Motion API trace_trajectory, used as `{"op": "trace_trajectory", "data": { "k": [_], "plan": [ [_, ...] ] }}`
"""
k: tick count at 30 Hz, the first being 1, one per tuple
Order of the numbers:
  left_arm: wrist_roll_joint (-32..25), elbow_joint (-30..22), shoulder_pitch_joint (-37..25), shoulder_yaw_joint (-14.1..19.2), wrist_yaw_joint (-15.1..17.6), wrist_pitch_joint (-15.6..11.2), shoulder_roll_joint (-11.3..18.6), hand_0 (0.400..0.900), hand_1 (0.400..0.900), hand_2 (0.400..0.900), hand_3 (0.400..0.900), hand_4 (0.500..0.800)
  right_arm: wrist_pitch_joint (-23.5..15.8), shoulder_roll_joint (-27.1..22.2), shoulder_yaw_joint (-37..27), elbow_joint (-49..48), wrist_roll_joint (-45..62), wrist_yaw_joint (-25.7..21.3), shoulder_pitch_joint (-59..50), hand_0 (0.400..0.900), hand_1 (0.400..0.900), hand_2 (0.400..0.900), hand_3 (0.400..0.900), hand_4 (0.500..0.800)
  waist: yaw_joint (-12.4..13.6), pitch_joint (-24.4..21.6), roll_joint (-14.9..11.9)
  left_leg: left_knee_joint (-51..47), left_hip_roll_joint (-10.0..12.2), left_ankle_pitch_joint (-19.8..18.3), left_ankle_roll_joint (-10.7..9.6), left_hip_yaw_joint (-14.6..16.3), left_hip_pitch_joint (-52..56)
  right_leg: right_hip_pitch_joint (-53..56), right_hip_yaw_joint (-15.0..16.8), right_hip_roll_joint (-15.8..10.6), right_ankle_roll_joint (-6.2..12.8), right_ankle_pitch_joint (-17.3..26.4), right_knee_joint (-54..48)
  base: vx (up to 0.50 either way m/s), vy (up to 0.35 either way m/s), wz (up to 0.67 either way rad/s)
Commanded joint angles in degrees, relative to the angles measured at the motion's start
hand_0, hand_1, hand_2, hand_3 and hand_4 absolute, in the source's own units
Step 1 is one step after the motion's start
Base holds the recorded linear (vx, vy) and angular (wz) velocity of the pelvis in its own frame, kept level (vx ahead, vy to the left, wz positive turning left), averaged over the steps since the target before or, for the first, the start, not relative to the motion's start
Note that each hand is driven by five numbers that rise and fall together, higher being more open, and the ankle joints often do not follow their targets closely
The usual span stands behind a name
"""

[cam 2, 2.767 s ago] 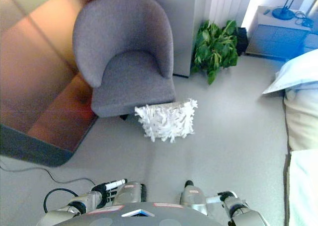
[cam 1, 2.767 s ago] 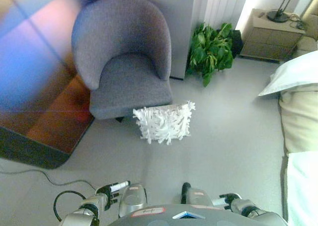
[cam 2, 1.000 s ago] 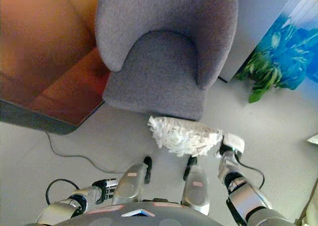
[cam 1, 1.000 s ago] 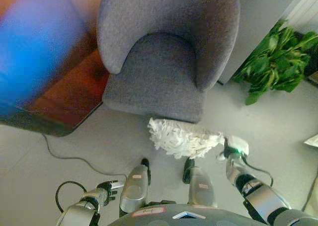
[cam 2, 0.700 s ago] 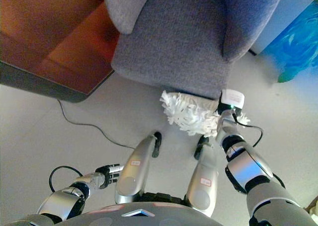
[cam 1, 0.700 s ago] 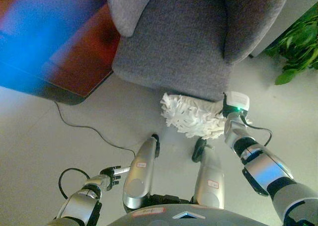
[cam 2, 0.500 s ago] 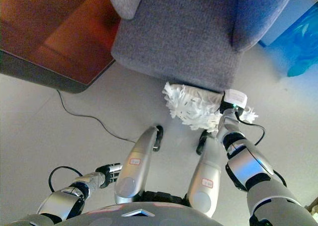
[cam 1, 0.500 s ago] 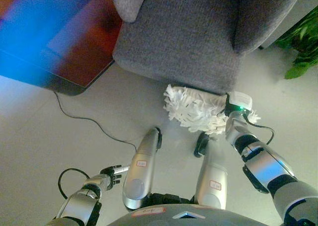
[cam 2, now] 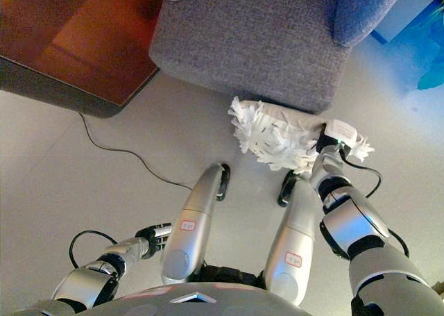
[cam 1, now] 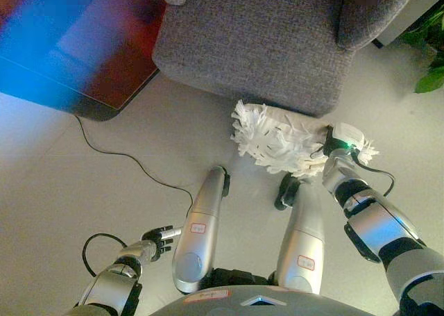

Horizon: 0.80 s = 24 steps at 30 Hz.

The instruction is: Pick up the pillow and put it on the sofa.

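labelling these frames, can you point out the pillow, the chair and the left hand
pillow (cam 1: 277,139), left eye view, middle of its white shaggy top
chair (cam 1: 257,42), left eye view, grey seat
left hand (cam 1: 159,239), left eye view, middle of the hand

White shaggy pillow on the floor against the grey sofa's front.

The pillow (cam 1: 281,139) is white and covered in ragged, feathery strips (they stick out all around its edge). It lies on the pale floor (cam 1: 83,184), its far side touching the lower front of the grey upholstered sofa (cam 1: 257,38). The sofa's seat is a coarse grey weave, with a rounded arm at the right.
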Motion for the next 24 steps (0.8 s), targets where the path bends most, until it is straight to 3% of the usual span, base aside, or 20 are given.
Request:
{"op": "trace_trajectory", "data": {
  "k": [1, 9, 19, 20, 21, 22, 24],
  "plan": [
    [-3.05, -0.06, 4.78, -1.99, 0.65, 0.79, 3.26, 0.9, 0.9, 0.9, 0.9, 0.8, 0.25, -5.91, -0.59, 1.84, 1.37, -2.62, -4.19, 0.9, 0.9, 0.9, 0.9, 0.8, 1.88, 0.28, 1.19, 1.36, -2.5, -2.55, 7.26, 2.31, 0.07, 3.44, -0.96, 1.39, -4.31, -6.69, 3.48, -0.05, -0.028, 0.06],
    [-5.02, -0.31, 6.63, -0.08, 0.34, 1.54, 4.79, 0.9, 0.9, 0.9, 0.9, 0.8, -0.75, -9.57, 2.69, 3.37, 3.47, 1.43, -13.03, 0.9, 0.9, 0.9, 0.9, 0.8, 2.78, 1.73, 3.03, 11.03, -2.76, -4.49, 7.63, 2.07, -9.82, -5.69, 1.03, 3.0, -5.9, -10.3, 13.49, -0.08, -0.009, 0.05],
    [-6.83, -0.89, 7.11, 1.44, -0.96, -0.36, 5.91, 0.9, 0.9, 0.9, 0.9, 0.8, -6.62, -12.66, 8.62, 1.08, 2.7, 13.91, -19.22, 0.9, 0.9, 0.9, 0.9, 0.8, 2.97, 2.97, 3.64, 20.54, -1.62, -7.67, 7.84, 2.3, -17.11, -12.81, 3.37, 4.62, -8.09, -15.02, 24.31, -0.05, -0.01, 0.01],
    [-6.98, -0.92, 7.18, 1.35, -0.96, -0.5, 5.93, 0.9, 0.9, 0.9, 0.9, 0.8, -6.95, -12.85, 8.6, 0.94, 3.08, 14.63, -19.25, 0.8, 0.8, 0.8, 0.8, 0.74, 2.95, 3.02, 3.65, 20.91, -1.55, -7.77, 7.81, 2.32, -17.27, -12.98, 3.47, 4.65, -8.16, -15.14, 24.7, 0.0, 0.0, 0.0],
    [-6.92, -1.19, 7.78, 1.45, -1.26, -0.92, 6.16, 0.9, 0.9, 0.9, 0.9, 0.8, -8.0, -13.49, 8.44, 0.59, 3.67, 16.06, -19.17, 0.555, 0.555, 0.555, 0.555, 0.593, 2.9, 3.19, 3.75, 21.81, -1.51, -8.0, 7.76, 2.34, -17.64, -13.35, 3.67, 4.76, -8.32, -15.4, 25.63, -0.01, -0.016, 0.04],
    [-6.89, -1.47, 8.3, 1.55, -1.63, -1.0, 6.52, 0.9, 0.9, 0.9, 0.9, 0.8, -8.87, -14.03, 8.28, 0.37, 4.06, 17.28, -19.04, 0.4, 0.4, 0.4, 0.4, 0.5, 2.86, 3.27, 3.88, 22.35, -1.43, -8.17, 7.71, 2.44, -17.74, -13.46, 3.8, 4.74, -8.37, -15.52, 26.11, 0.0, -0.011, 0.04],
    [-6.89, -1.97, 9.31, 1.73, -2.13, -1.09, 7.14, 0.9, 0.9, 0.9, 0.9, 0.8, -10.39, -15.09, 8.08, 0.21, 5.38, 18.38, -18.71, 0.4, 0.4, 0.4, 0.4, 0.5, 2.78, 3.29, 4.08, 23.16, -1.29, -8.34, 7.58, 2.55, -17.91, -13.59, 4.07, 4.73, -8.47, -15.68, 26.84, 0.0, 0.0, 0.0]
  ]
}}
